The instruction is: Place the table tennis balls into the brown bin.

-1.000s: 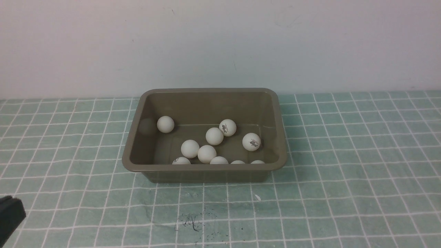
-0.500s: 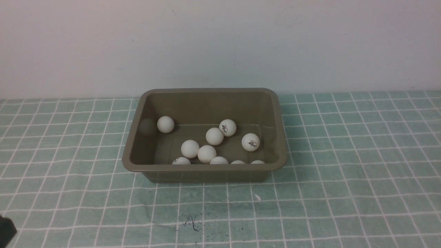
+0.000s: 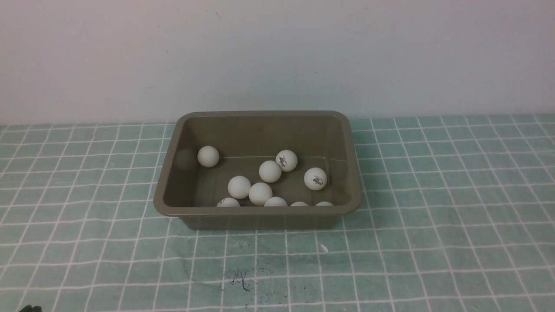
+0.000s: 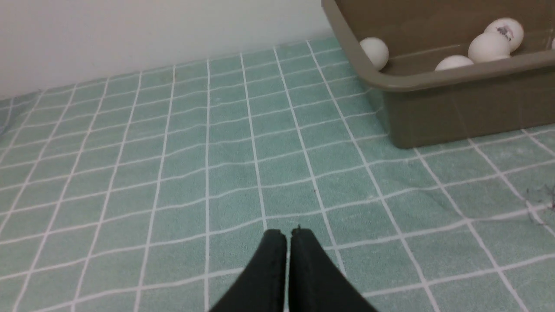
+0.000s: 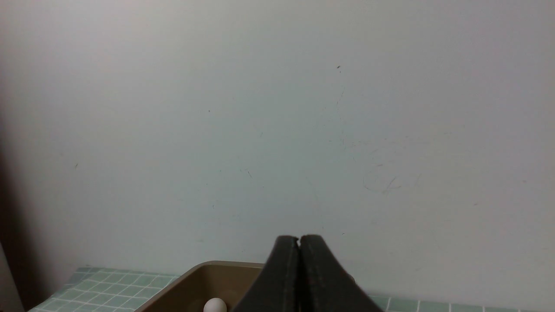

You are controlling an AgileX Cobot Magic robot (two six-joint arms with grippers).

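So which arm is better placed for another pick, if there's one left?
Neither: all ten table tennis balls lie in the brown bin. Left gripper and right gripper are shut, empty.

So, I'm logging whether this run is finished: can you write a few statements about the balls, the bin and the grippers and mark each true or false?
1. Ten table tennis balls lie inside the brown bin. True.
2. One ball sits on the checked cloth in front of the bin. False: no ball shows on the cloth.
3. The left gripper is shut and empty. True.
4. The right gripper holds a ball. False: its jaws are shut on nothing.
5. The bin lies tipped on its side. False: it stands upright.
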